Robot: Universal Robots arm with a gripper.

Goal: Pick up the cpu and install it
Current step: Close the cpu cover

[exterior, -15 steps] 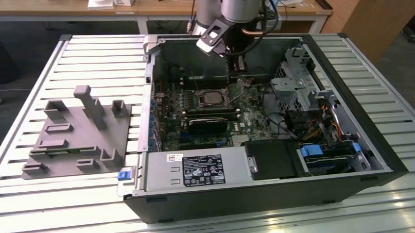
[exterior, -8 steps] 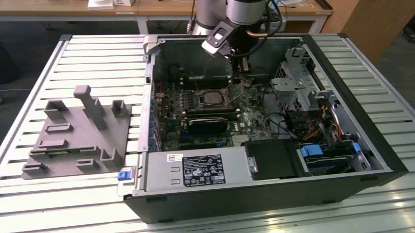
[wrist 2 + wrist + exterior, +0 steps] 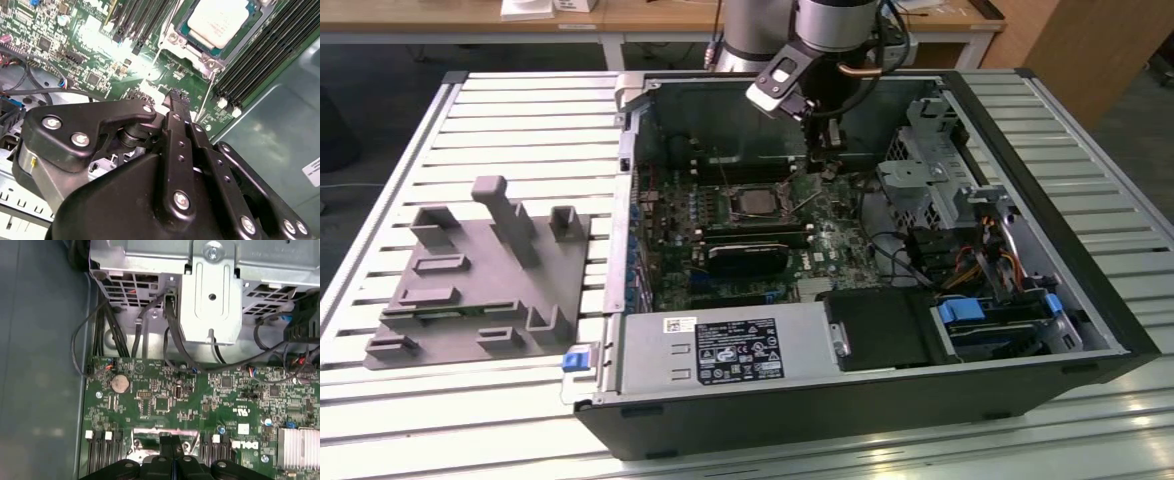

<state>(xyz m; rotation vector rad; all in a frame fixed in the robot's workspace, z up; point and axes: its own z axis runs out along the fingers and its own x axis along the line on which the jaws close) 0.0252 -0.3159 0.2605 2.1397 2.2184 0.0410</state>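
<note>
Currently we see the gripper [image 3: 176,97] inside the open computer case [image 3: 720,115], its tips just above the green motherboard [image 3: 165,400]. In both wrist views its fingers are pressed together with no gap, and nothing is held between them.

The cpu [image 3: 217,20] sits flat in its socket, pale metal top up, with a metal frame [image 3: 172,37] around it. It lies near the gripper's tips but apart from them, and black memory slots [image 3: 255,60] run alongside.

Further out from the gripper we note a round coin battery [image 3: 120,383] on the board. Past it is a metal drive cage [image 3: 210,295] with black cables.

Well away from the gripper, outside the case, a grey moulded tray [image 3: 480,290] rests on the slatted table [image 3: 520,110].
</note>
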